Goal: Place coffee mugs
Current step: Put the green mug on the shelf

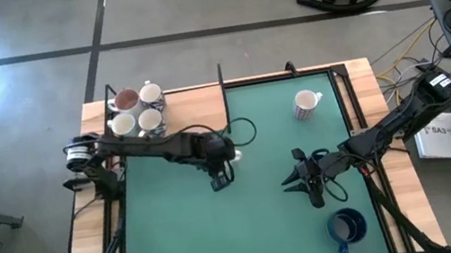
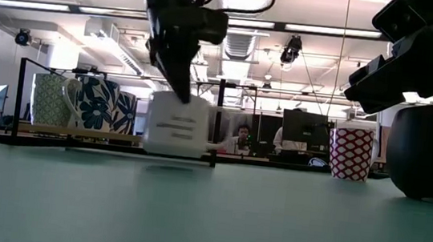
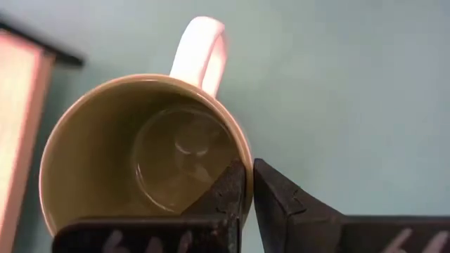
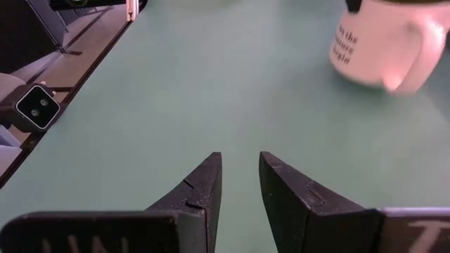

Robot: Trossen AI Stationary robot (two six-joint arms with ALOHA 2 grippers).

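The left hand is near the middle of the green desk, pinching the rim of a white mug: in the left wrist view one finger sits inside the cup against its wall and the other presses the outside, with the mug's handle pointing away from the hand. In the low view this mug shows dark lettering on its side and hangs upright from the left hand, a little above the desk.

At the far left, on the wooden strip beside the green surface, four mugs stand close together in a cluster, one of them pinkish inside; from the low view they show as patterned mugs within a thin black frame.

Farther right, a white mug with a red pattern stands alone near the far edge of the green surface.

The right hand hovers right of centre, its fingers slightly spread with a narrow gap between them and nothing held.

Nearest the front right corner stands a dark blue mug, its handle toward the front edge.
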